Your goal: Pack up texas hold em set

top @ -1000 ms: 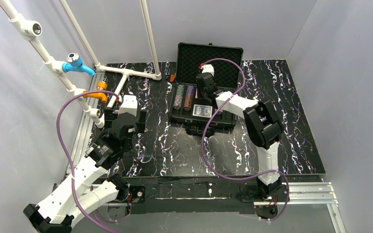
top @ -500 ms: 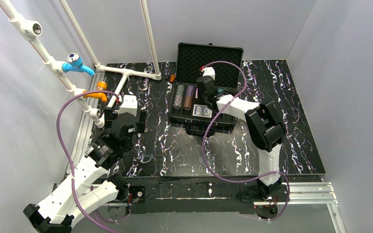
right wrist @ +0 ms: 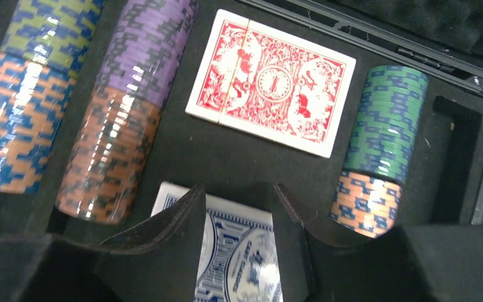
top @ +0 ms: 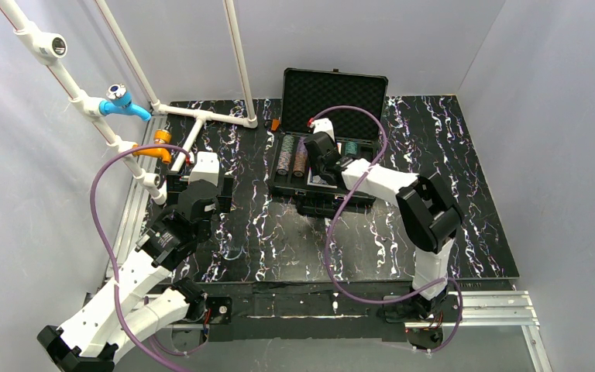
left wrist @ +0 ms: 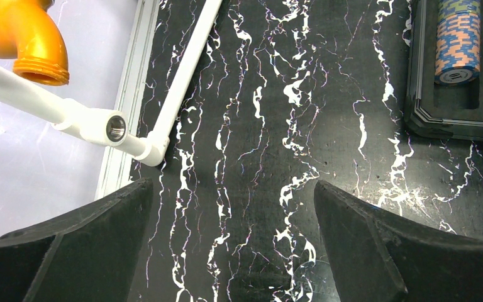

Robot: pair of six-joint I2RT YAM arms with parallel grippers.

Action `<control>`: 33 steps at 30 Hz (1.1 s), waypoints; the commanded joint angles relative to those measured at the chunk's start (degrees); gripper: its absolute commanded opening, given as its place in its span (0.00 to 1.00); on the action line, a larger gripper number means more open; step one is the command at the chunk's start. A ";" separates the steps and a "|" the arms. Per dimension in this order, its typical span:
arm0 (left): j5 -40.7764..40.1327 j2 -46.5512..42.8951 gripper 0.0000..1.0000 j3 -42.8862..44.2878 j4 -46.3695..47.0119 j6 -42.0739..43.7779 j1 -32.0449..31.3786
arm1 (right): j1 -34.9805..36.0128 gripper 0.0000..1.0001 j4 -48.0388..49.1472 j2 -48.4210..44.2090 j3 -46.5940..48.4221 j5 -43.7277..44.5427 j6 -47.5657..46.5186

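Note:
The black briefcase (top: 279, 184) lies open at the back of the table, its foam lid (top: 333, 89) upright. Striped chip rows (top: 293, 153) fill its left slots. In the right wrist view I see chip rows (right wrist: 122, 107), a shorter green and orange row (right wrist: 383, 135), the red-backed deck (right wrist: 270, 82) and the blue-backed deck (right wrist: 239, 258), all lying in the tray. My right gripper (top: 321, 167) hovers over the blue deck, open (right wrist: 239, 189), nothing held. My left gripper (top: 200, 180) stands wide open (left wrist: 233, 189) over bare table, left of the case (left wrist: 427, 116).
A white pipe frame (top: 201, 116) with a blue fitting (top: 120, 101) and an orange elbow (top: 159, 145) stands at the back left, close to my left gripper. A small orange piece (top: 276, 124) lies left of the lid. The case has one unfilled slot (right wrist: 456, 157).
My right gripper has moved left and nearer over the tray and now covers the blue deck from above. Its jaws have widened a little. The left arm has not moved.

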 commanded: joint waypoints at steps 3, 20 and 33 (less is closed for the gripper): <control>-1.08 -0.03 0.99 0.59 -0.02 -0.10 0.37 | 3.00 0.61 -5.58 -8.53 0.14 3.81 -2.95; -2.45 1.02 0.99 0.59 -0.43 -0.12 0.36 | 6.10 0.98 0.68 -27.94 -8.08 0.11 -5.95; -1.19 1.79 0.99 1.70 -2.90 -2.43 0.36 | 6.10 0.98 -2.13 -34.46 -15.64 -4.70 0.38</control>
